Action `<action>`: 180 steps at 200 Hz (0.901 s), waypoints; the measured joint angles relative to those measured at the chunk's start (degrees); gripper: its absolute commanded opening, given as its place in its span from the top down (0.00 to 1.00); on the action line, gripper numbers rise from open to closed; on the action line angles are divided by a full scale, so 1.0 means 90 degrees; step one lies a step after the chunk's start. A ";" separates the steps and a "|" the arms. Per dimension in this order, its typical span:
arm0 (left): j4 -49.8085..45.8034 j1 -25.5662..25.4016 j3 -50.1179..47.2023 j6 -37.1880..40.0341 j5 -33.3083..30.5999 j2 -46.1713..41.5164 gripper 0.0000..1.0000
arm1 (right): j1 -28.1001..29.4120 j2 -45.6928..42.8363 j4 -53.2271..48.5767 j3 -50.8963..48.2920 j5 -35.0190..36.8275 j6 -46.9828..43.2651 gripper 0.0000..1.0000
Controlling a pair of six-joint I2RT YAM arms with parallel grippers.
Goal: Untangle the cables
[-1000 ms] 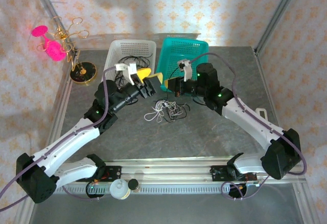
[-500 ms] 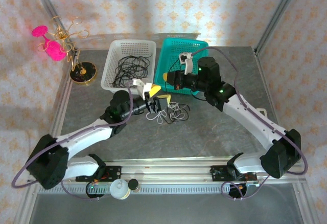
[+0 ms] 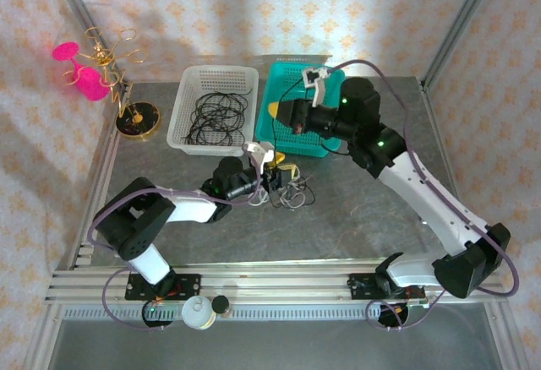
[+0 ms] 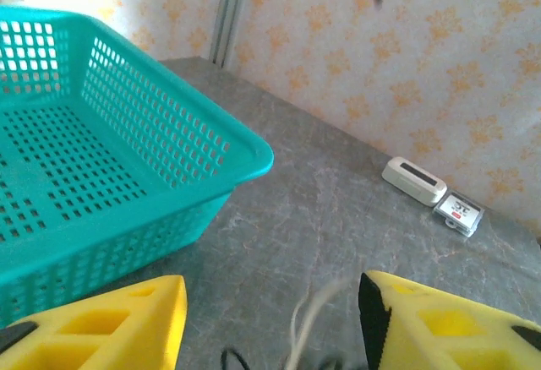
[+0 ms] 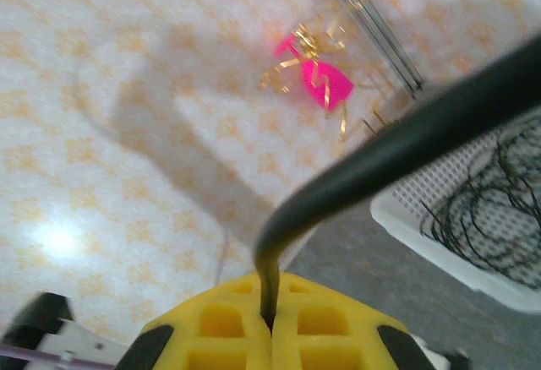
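The cables, one black and one whitish, lie in a small tangle on the grey table in front of the teal basket. My left gripper lies low at the tangle's left edge, jaws open. In the left wrist view a blurred whitish cable rises between the yellow fingers without touching either, and a bit of black cable shows below it. My right gripper hovers at the teal basket's front left corner. Its jaws are shut on a black cable that arcs up and to the right.
A white basket holding several black cable loops stands left of the teal one. A gold stand with pink ornaments sits at the far left. Two small white devices lie on the table near the wall beyond the left gripper.
The left arm has dropped low and reached right to the tangle, its jaws narrowing around the whitish cable. The right gripper has drawn back and up toward the teal basket, still clamping the black cable.
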 measured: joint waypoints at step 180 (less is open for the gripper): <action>-0.0699 -0.0012 -0.0952 -0.0425 -0.0709 -0.0350 1.00 | -0.0503 0.0301 0.0015 0.2514 0.0651 0.0554 1.00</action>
